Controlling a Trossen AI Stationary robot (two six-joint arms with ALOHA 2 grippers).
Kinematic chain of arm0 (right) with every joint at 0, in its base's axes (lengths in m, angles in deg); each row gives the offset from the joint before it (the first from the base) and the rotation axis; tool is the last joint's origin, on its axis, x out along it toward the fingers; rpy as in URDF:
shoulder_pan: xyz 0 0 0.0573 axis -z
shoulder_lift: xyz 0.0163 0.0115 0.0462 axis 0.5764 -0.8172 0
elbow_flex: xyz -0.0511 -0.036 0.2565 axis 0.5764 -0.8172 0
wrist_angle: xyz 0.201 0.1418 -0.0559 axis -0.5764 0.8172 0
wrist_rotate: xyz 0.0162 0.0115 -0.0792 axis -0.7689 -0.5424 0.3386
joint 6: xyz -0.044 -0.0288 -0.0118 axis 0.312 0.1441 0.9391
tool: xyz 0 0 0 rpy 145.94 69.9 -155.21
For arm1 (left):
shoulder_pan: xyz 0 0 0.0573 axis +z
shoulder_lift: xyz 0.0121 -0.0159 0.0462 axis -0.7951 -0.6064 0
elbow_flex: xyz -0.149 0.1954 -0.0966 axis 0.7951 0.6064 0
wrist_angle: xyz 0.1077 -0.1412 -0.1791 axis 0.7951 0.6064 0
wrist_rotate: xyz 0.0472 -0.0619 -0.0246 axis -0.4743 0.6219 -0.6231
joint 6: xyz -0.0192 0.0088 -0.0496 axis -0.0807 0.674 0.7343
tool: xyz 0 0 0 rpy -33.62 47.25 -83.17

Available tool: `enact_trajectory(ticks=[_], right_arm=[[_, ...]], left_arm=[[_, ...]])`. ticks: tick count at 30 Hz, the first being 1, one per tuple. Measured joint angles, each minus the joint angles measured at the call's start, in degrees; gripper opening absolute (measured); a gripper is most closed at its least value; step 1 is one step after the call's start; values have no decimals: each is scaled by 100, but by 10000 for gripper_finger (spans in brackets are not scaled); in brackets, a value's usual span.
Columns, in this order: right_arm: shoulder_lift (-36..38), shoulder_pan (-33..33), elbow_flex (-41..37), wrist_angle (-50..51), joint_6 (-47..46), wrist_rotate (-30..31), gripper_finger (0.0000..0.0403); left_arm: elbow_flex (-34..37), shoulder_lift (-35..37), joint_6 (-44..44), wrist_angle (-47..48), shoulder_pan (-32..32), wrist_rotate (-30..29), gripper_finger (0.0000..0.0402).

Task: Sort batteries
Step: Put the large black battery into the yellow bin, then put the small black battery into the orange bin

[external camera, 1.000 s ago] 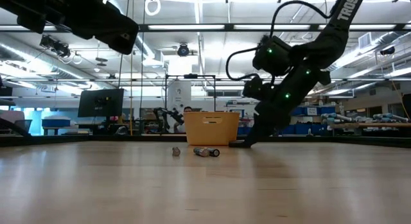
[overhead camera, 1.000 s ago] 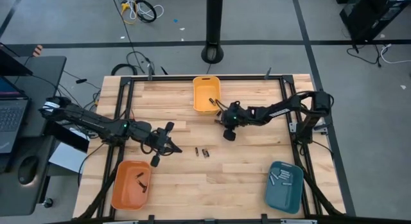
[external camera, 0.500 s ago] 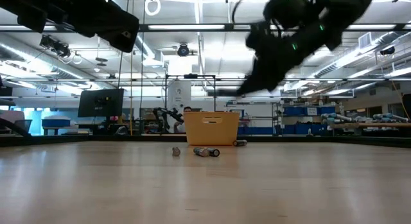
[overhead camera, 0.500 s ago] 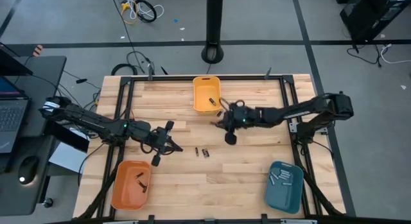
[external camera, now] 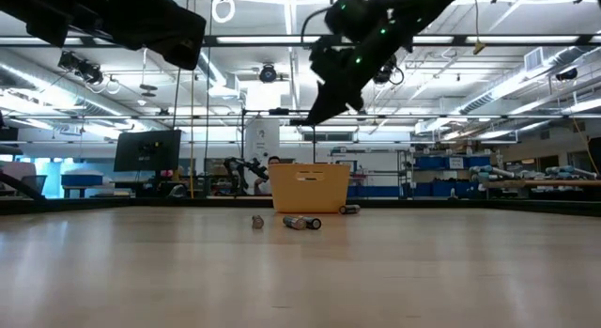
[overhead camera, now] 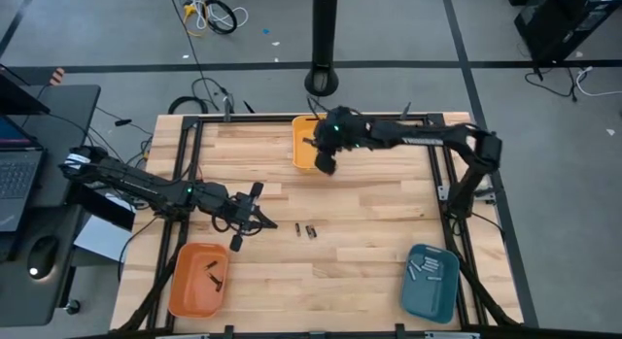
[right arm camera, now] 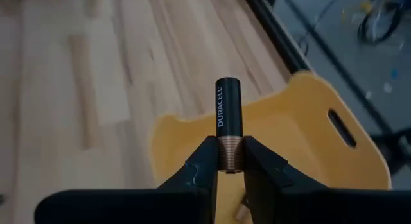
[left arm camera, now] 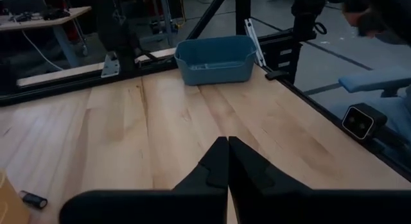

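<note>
Wooden slatted table [overhead camera: 369,232]: right gripper [right arm camera: 227,161] clamps one black-and-copper cylindrical battery [right arm camera: 228,124] above the far yellow plastic bin [overhead camera: 307,150]; left gripper [left arm camera: 227,161] closed, empty; three loose batteries [overhead camera: 304,230] mid-table.

A: Colours here? The battery [right arm camera: 228,124] up close is black with a copper end band and white lettering. Bin [right arm camera: 302,137] under it is yellow-orange.

B: Yep. Other bins: one orange [overhead camera: 199,279], one teal-blue [overhead camera: 431,281]. Table [overhead camera: 379,232] is pale striped wood. Loose batteries [overhead camera: 305,230] in the middle look dark, hard to tell really.
</note>
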Motion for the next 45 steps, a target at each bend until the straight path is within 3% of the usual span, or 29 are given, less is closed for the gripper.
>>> enact_trajectory(ticks=[5,12,21,29,35,39,45], right_arm=[[-667,420,537,532,-27,-285,58],[-1256,726,658,608,-215,-527,63],[-1306,880,661,750,-458,-523,94],[-1342,872,661,764,-394,-521,29],[-599,636,661,1382,-16,-446,18],[159,205,567,2093,19,115,11],[1385,-682,-753,1336,-382,276,8]], left_arm=[[0,0,2,-5,0,0,10],[0,0,4,4,0,-2,10],[0,0,-25,-8,0,-186,10],[0,0,-36,-31,0,-187,10],[0,-29,-1,138,32,-785,10],[0,-268,345,222,92,-787,10],[-85,-1002,247,243,103,-782,10]])
